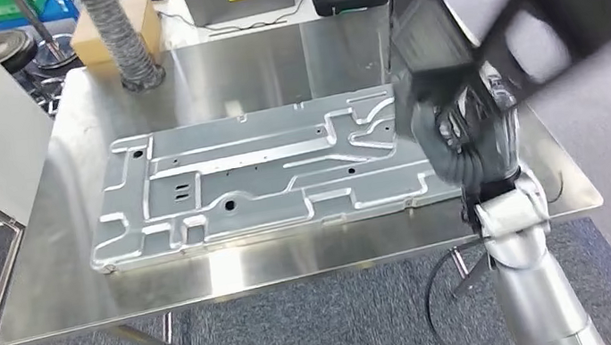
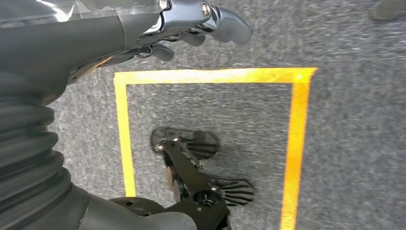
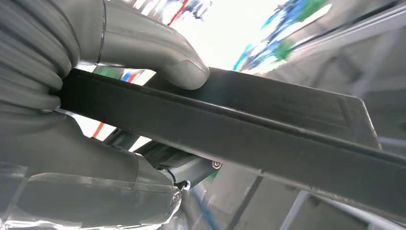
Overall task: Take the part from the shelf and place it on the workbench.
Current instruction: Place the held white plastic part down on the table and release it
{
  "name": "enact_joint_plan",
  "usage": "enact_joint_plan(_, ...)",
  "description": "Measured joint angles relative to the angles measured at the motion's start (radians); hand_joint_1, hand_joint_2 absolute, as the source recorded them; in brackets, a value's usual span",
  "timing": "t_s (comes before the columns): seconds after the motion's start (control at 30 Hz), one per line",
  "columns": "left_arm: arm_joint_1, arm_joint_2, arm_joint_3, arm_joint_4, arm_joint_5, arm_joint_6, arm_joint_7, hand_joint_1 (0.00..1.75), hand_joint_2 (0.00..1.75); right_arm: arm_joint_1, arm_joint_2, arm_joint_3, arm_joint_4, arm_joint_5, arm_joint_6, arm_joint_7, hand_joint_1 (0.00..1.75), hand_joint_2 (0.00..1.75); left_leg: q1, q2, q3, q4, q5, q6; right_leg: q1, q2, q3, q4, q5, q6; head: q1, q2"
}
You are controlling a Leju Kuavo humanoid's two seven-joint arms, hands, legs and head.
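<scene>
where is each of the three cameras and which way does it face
Head view: high on the body, looking forward and down at the workbench and its metal plate; right hand grips the black part.
Left wrist view: behind the hanging left hand, facing carpet and yellow tape.
Right wrist view: behind the right hand, thumb on the black part, facing upward.
Shared: head and right wrist views show the right hand gripping the part.

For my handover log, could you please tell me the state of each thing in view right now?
Black part: held up above the workbench, tilted, not yet set down.
Right hand: grips the black part, thumb pressed on it.
Left hand: hangs over the floor, holding nothing.
Metal panel: lying flat on the workbench.
</scene>
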Motion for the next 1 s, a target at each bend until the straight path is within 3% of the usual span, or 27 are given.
enact_joint_plan(0.07,-0.003,0.001,0.000,0.000,0.001,-0.001,0.000,0.00,1.75,-0.075,-0.014,0.008,0.068,0.136,0.004,0.085,1.75,1.75,0.001,0.000,-0.086,0.115,-0.055,-0.010,0.001,0.003,0.008,-0.001,-0.009,-0.005,-0.002,0.000)
enact_joint_plan(0.1,-0.003,0.001,0.000,0.000,0.001,-0.002,0.000,0.00,1.75,-0.117,-0.019,0.023,0.114,0.210,0.020,0.125,1.75,1.75,0.002,0.000,-0.118,0.143,-0.070,-0.013,0.001,0.005,0.013,-0.001,-0.014,-0.005,-0.002,0.000)
enact_joint_plan(0.13,-0.004,0.001,0.000,0.000,0.001,-0.005,0.000,0.00,1.75,-0.159,-0.022,0.046,0.165,0.280,0.041,0.156,1.75,1.75,0.002,0.000,-0.136,0.139,-0.061,-0.015,0.002,0.008,0.020,-0.001,-0.019,-0.005,-0.002,0.000)
enact_joint_plan(0.17,-0.004,0.001,0.000,0.000,0.001,-0.008,0.000,0.00,1.75,-0.200,-0.023,0.077,0.220,0.345,0.067,0.183,1.75,1.75,0.002,0.000,-0.139,0.099,-0.023,-0.013,0.003,0.011,0.028,-0.001,-0.024,-0.005,-0.002,0.000)
enact_joint_plan(0.23,-0.006,0.005,0.000,0.000,0.000,-0.015,-0.002,0.00,1.75,-0.282,-0.017,0.158,0.334,0.448,0.114,0.221,1.75,1.75,-0.001,0.002,-0.119,-0.033,0.092,-0.001,0.006,0.012,0.043,0.000,-0.034,-0.003,-0.001,0.000)
enact_joint_plan(0.3,-0.010,0.009,-0.001,0.000,-0.002,-0.022,-0.008,0.00,1.75,-0.357,0.003,0.248,0.453,0.514,0.156,0.243,1.75,1.75,-0.006,0.005,-0.106,-0.118,0.151,0.014,0.009,0.012,0.045,0.001,-0.038,0.003,-0.001,0.000)
enact_joint_plan(0.4,-0.017,0.010,-0.002,-0.001,-0.007,-0.027,-0.020,0.00,1.75,-0.435,0.058,0.373,0.628,0.563,0.193,0.241,1.75,1.75,-0.004,0.005,-0.101,-0.137,0.166,0.028,0.012,0.011,0.041,0.000,-0.042,0.016,-0.001,0.000)
enact_joint_plan(0.47,-0.019,0.010,-0.003,-0.002,-0.012,-0.028,-0.029,0.00,1.75,-0.467,0.098,0.442,0.736,0.576,0.197,0.230,1.75,1.75,0.004,0.006,-0.093,-0.150,0.173,0.035,0.013,0.006,0.025,0.036,-0.067,0.027,0.002,0.000)
enact_joint_plan(0.57,-0.022,0.010,-0.004,-0.002,-0.012,-0.034,-0.046,0.00,1.75,-0.491,0.145,0.519,0.882,0.577,0.187,0.212,1.75,1.75,0.007,0.004,-0.088,-0.155,0.171,0.040,0.002,0.000,-0.069,0.220,-0.146,0.041,0.007,0.000)
enact_joint_plan(0.6,-0.022,0.009,-0.004,-0.002,-0.011,-0.037,-0.052,0.00,1.75,-0.492,0.157,0.540,0.927,0.575,0.183,0.208,1.75,1.75,0.007,0.002,-0.087,-0.155,0.169,0.040,-0.002,-0.001,-0.098,0.269,-0.156,0.045,0.007,0.000)
enact_joint_plan(0.63,-0.021,0.008,-0.005,-0.002,-0.011,-0.040,-0.057,0.00,1.75,-0.491,0.168,0.558,0.968,0.573,0.178,0.205,1.75,1.75,0.008,0.000,-0.085,-0.153,0.166,0.038,-0.005,-0.002,-0.111,0.285,-0.148,0.048,0.007,0.000)
enact_joint_plan(0.67,-0.021,0.007,-0.006,-0.002,-0.011,-0.043,-0.062,0.00,1.75,-0.490,0.175,0.572,1.006,0.571,0.172,0.203,1.75,1.75,0.009,-0.002,-0.083,-0.150,0.162,0.036,-0.008,-0.003,-0.102,0.256,-0.121,0.050,0.007,0.000)
enact_joint_plan(0.77,-0.017,0.003,-0.009,-0.002,-0.010,-0.048,-0.072,0.00,1.75,-0.492,0.188,0.596,1.092,0.569,0.147,0.207,1.75,1.75,0.008,-0.005,-0.077,-0.140,0.148,0.024,-0.008,-0.011,-0.013,0.059,-0.028,0.043,0.007,0.000)
enact_joint_plan(0.83,-0.015,0.002,-0.009,-0.002,-0.009,-0.052,-0.079,0.00,1.75,-0.492,0.193,0.604,1.139,0.571,0.130,0.216,1.75,1.75,0.005,-0.004,-0.077,-0.138,0.141,0.012,-0.002,-0.012,0.011,0.005,-0.020,0.033,0.006,0.000)
enact_joint_plan(0.93,-0.013,0.002,-0.014,-0.002,-0.011,-0.059,-0.090,0.00,1.75,-0.493,0.191,0.611,1.192,0.578,0.111,0.231,1.75,1.75,0.008,-0.001,-0.073,-0.134,0.129,-0.005,-0.002,-0.008,0.020,-0.004,-0.022,0.017,0.005,0.000)
enact_joint_plan(1.0,-0.013,0.002,-0.017,-0.002,-0.012,-0.061,-0.097,0.00,1.75,-0.495,0.187,0.613,1.217,0.584,0.098,0.239,1.75,1.75,0.010,0.001,-0.100,-0.067,0.088,-0.012,-0.006,-0.009,0.031,-0.013,-0.023,0.007,0.003,0.000)
